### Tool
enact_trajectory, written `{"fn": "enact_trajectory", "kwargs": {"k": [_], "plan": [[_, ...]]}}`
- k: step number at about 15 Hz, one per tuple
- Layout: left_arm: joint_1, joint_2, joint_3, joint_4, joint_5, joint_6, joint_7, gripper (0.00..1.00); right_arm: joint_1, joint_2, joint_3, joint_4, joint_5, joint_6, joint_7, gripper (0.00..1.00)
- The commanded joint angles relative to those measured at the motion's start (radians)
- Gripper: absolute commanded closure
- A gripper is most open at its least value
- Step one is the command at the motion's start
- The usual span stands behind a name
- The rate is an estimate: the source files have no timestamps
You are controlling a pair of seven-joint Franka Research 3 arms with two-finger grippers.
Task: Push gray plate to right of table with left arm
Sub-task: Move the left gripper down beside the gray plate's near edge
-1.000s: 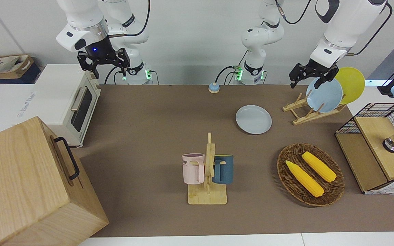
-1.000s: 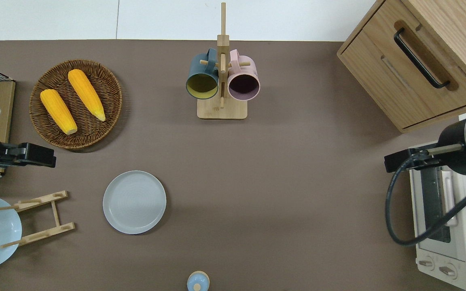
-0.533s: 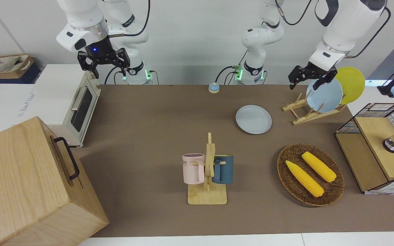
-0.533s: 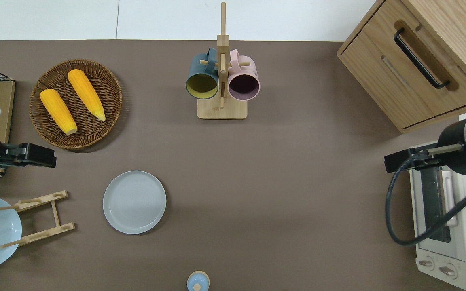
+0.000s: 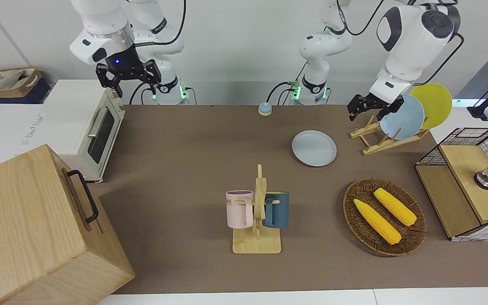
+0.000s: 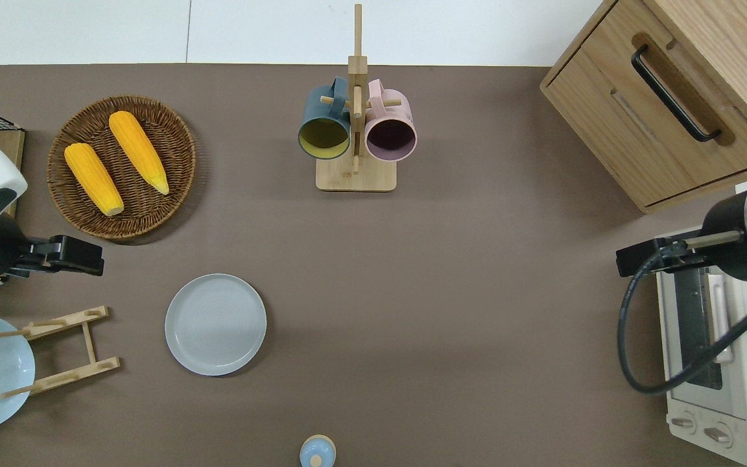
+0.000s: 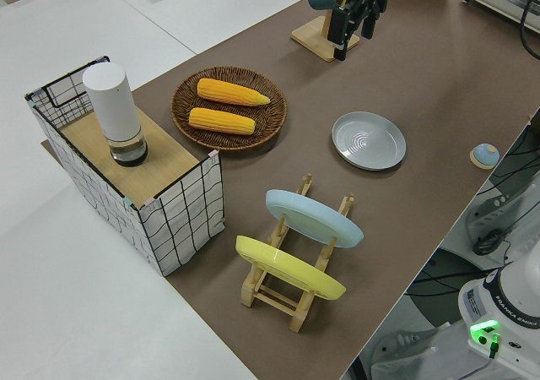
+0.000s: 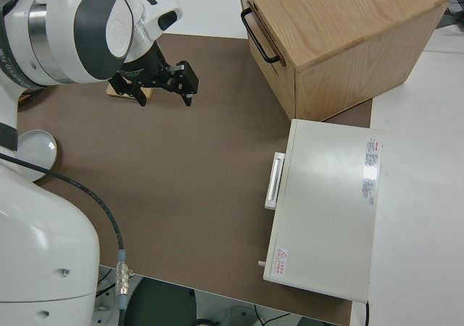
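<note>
The left gripper [image 6: 91, 257] is hanging in the air over bare table [image 6: 451, 285] between the basket [image 6: 182, 139] of corn [image 6: 138, 151] and the wooden rack [image 6: 62, 350], toward the left arm's end. Its fingers [image 5: 351, 113] are standing apart and appear to be holding nothing, though from this range the gap is hard to judge. The gray plate [image 6: 215, 324] is lying flat on the table, just beside the rack, which is carrying a blue plate [image 5: 403, 117] and a yellow plate [image 5: 432, 103]. The plate is sitting nearer the robots' edge than the mug stand [image 6: 355, 172] and well apart from the gripper. The right arm [image 5: 104, 29] is parked, its gripper [image 5: 128, 78] empty with fingers spread.
</note>
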Motion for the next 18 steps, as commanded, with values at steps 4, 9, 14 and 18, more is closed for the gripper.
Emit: {"fn": "enact_trajectory", "kwargs": {"k": [4, 9, 14, 18], "plan": [[-0.013, -0.098, 0.017, -0.312, -0.051, 0.264, -0.010, 0.00, -0.011, -0.008, 0.004, 0.001, 0.008, -0.012, -0.001, 0.017], [-0.022, -0.135, 0.018, -0.527, -0.056, 0.474, 0.000, 0.00, -0.011, -0.008, 0.006, -0.001, 0.008, -0.012, -0.003, 0.017], [-0.022, -0.147, 0.020, -0.661, -0.057, 0.596, 0.023, 0.00, -0.011, -0.008, 0.006, 0.001, 0.008, -0.012, -0.003, 0.017], [-0.022, -0.149, 0.018, -0.756, -0.074, 0.712, 0.026, 0.00, -0.011, -0.008, 0.006, -0.001, 0.008, -0.012, -0.003, 0.017]]}}
